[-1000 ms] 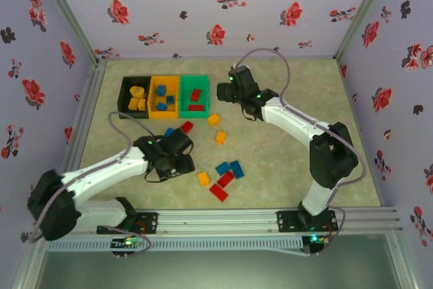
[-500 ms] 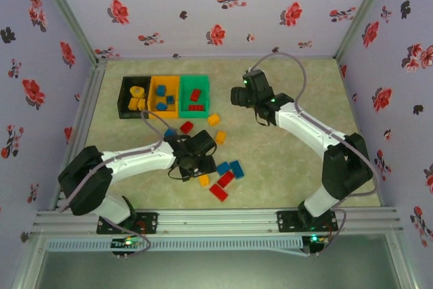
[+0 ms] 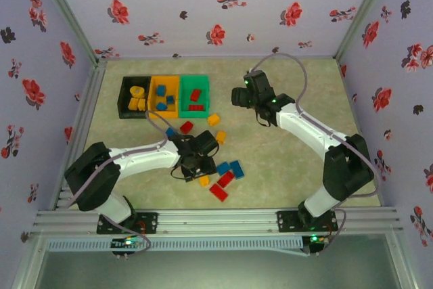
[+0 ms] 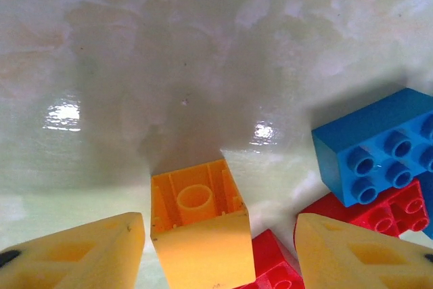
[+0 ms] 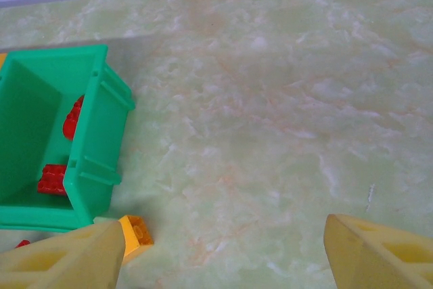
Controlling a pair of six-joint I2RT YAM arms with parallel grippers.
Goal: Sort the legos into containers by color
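Legos [image 3: 225, 179] in red, blue and yellow-orange are seen partly sorted into three containers and partly scattered on a pale marbled bench [image 3: 284, 167], which is enclosed by flowered walls. Two arms are bolted at the bench's near edge. The left gripper [image 3: 201, 169] is held low over the loose cluster near the middle of the bench. The right gripper [image 3: 238, 96] is held just to the right of the containers.

The containers are lined up side by side at the far left. A black bin [image 3: 122, 96] is loaded with yellow bricks, an orange-yellow bin [image 3: 164, 115] with blue ones, and a green bin [image 3: 195, 78] with red ones.

In the left wrist view, the left gripper's jaws are spread to either side of an orange brick [image 4: 203, 248]. Its hollow underside is showing, and a gap is seen on its right. A blue brick [image 4: 369, 143] and red bricks [image 4: 389, 208] are close beside it. The right gripper's jaws are seen wide apart above bare bench, with nothing between them.
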